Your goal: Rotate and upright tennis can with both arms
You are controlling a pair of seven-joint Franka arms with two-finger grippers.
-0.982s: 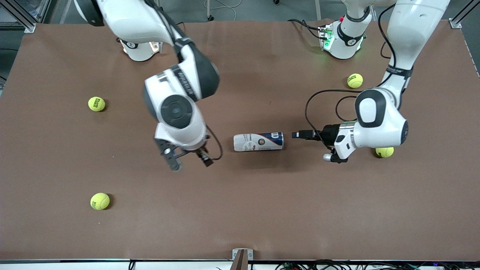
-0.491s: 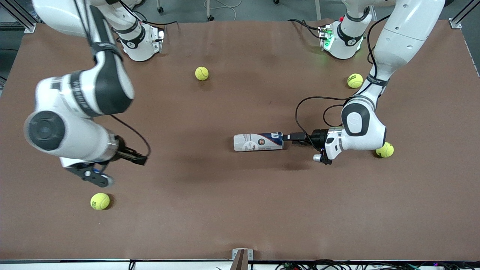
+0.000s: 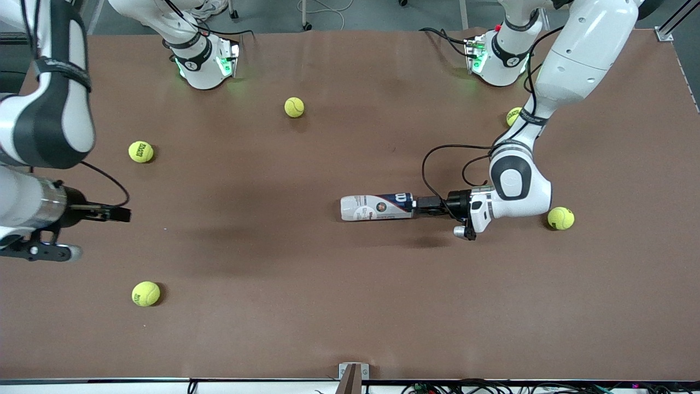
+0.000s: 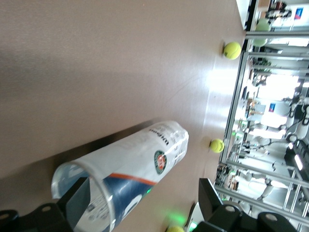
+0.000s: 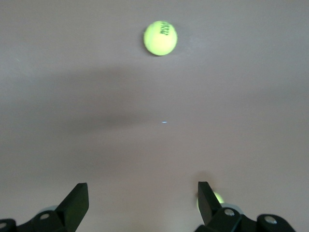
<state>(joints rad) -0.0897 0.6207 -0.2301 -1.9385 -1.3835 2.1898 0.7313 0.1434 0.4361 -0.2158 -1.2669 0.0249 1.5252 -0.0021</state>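
Observation:
The tennis can (image 3: 376,207) lies on its side near the middle of the table, its navy end toward the left arm's end. My left gripper (image 3: 419,205) is low at that end. In the left wrist view the can (image 4: 140,162) shows its open clear rim close up. My left gripper (image 4: 145,205) is open: one finger (image 4: 77,195) shows through the can's clear wall and the other finger (image 4: 210,198) stands well clear of it. My right gripper (image 3: 123,214) is open and empty over the right arm's end of the table, also open in its wrist view (image 5: 142,203).
Several yellow tennis balls lie about: one (image 3: 294,107) near the right arm's base, two (image 3: 141,151) (image 3: 145,293) at the right arm's end, one (image 3: 560,218) beside the left arm's wrist, one (image 3: 513,116) partly hidden by the left arm. A ball (image 5: 160,37) shows in the right wrist view.
My right arm has swung away from the can to its own end of the table. My left gripper has moved in until it reaches the can's navy end.

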